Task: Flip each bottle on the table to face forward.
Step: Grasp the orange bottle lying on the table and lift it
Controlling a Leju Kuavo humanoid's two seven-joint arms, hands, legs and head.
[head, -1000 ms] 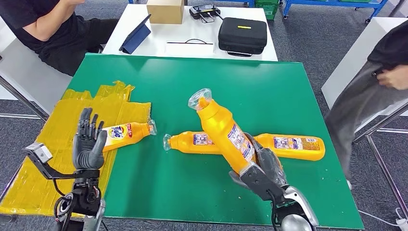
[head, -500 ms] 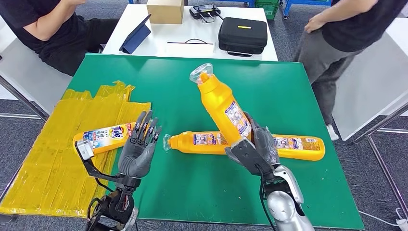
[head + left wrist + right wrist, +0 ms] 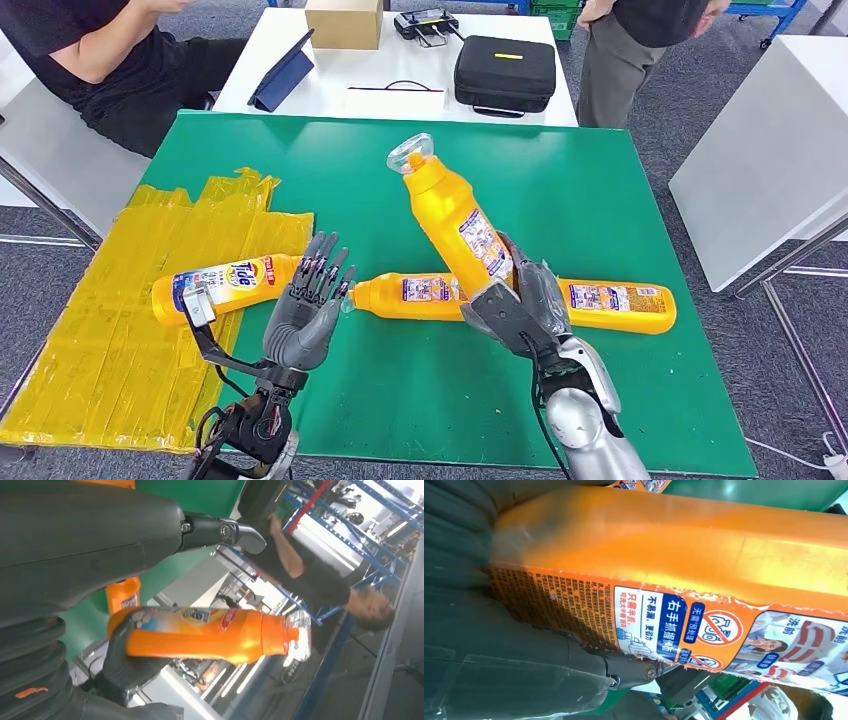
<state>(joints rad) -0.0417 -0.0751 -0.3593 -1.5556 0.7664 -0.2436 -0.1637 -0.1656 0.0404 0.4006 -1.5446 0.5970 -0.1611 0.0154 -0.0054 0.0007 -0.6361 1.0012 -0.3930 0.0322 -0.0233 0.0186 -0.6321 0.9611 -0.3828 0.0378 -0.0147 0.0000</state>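
My right hand [image 3: 520, 312] grips the base end of an orange detergent bottle [image 3: 455, 220] and holds it tilted above the green table [image 3: 600, 190], clear cap up and away from me. In the right wrist view the bottle [image 3: 704, 545] shows its printed back label against my right hand [image 3: 499, 645]. Two more orange bottles lie on the table below it, both [image 3: 410, 290] with their caps to the left. A further bottle [image 3: 225, 285] with a Tide label lies on the yellow sheet. My left hand [image 3: 303, 318] hovers open, fingers spread, just left of the middle bottle's cap.
A yellow plastic sheet [image 3: 100, 340] covers the table's left part. Behind stands a white table [image 3: 400, 100] with a black case [image 3: 505, 72], a cardboard box [image 3: 343, 22] and a tablet [image 3: 282, 75]. One person [image 3: 100, 60] sits at back left, another [image 3: 630, 50] stands at the back.
My left hand has swung right from over the yellow sheet to beside the middle bottle's cap. My right hand moved its bottle slightly left and away from me. A person walked from the right side to behind the table.
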